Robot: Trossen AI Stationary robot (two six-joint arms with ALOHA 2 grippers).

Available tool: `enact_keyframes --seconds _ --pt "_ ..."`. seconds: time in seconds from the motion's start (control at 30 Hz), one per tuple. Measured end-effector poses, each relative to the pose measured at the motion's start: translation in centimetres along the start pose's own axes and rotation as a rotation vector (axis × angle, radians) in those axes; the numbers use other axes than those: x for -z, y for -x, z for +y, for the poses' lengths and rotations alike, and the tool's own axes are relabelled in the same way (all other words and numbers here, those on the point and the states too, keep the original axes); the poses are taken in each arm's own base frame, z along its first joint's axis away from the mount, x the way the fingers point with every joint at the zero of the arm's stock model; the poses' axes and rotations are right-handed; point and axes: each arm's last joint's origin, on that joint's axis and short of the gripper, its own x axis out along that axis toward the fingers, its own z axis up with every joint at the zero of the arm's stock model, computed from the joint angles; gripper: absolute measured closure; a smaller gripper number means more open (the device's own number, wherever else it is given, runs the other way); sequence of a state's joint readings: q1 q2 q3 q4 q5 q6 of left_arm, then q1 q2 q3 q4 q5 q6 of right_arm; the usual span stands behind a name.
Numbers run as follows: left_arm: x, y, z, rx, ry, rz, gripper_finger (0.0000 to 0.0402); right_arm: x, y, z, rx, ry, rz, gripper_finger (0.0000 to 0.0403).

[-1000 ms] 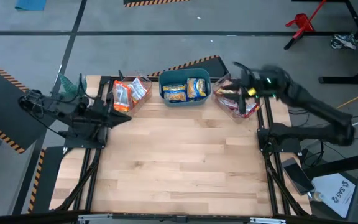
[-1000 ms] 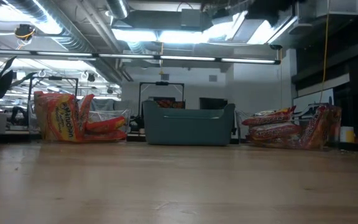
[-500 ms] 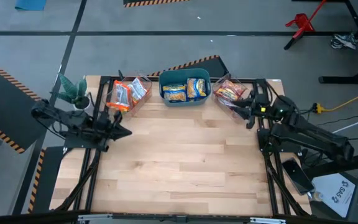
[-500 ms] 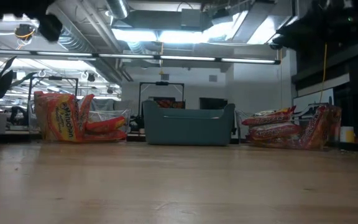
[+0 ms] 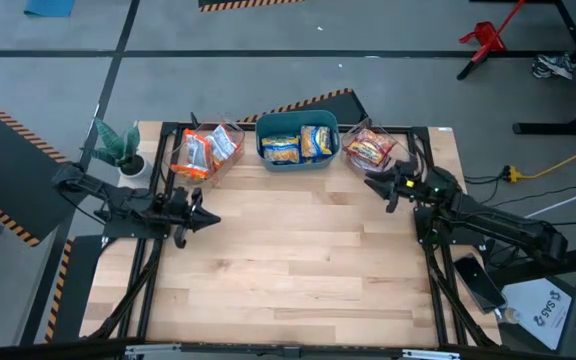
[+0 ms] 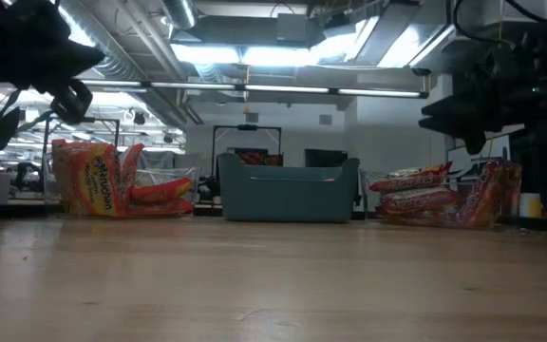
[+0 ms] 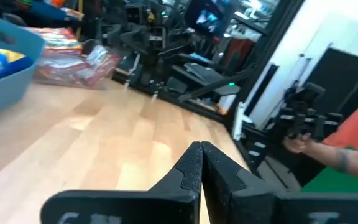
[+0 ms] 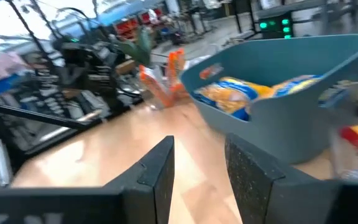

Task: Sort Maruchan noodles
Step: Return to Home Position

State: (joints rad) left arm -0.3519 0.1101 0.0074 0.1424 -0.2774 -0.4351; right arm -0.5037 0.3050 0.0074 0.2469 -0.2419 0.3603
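The near part of the wooden table [image 5: 298, 280] is seen bare, and no packet is found loose on its boards. Over the left side the left gripper [image 5: 200, 214] is held high above the wood, its fingers pressed together on nothing. Opposite it, the right gripper [image 5: 380, 186] is held just in front of the right clear container [image 5: 354, 128], its fingers parted and empty.

Along the far edge the Maruchan noodles [image 5: 298, 143] are gathered in three lots. Those in the teal bin [image 6: 288, 199] appear blue and yellow, though the print cannot be read from above. Orange packets [image 5: 200, 152] are stood in the left clear container [image 6: 180, 180], and red packets [image 5: 371, 150] are heaped in the right one.

The sorting is judged finished, and the step in hand is taken to be the parking of both arms. No grasp is called for next. Each arm need only be folded toward its base, with the right one kept clear of the container beside it.

A potted plant [image 5: 118, 150] is set at the far left corner. Beyond the table, strip lights and ducting are seen overhead, and a person's hand [image 7: 303, 144] is shown at a rack.
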Motion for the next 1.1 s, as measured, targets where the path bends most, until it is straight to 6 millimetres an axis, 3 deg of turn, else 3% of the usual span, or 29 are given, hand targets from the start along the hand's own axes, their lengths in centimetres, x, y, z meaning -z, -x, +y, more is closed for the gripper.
enact_keyframes --seconds 0.5,1.1 --pt "0.3 0.1 0.9 -0.232 -0.19 -0.017 0.0401 0.7 0.0 -0.2 0.004 0.085 0.08 0.0276" --pt "0.3 0.1 0.9 -0.239 -0.204 -0.016 0.0401 1.7 0.2 -0.6 0.046 0.054 0.174 0.0276"
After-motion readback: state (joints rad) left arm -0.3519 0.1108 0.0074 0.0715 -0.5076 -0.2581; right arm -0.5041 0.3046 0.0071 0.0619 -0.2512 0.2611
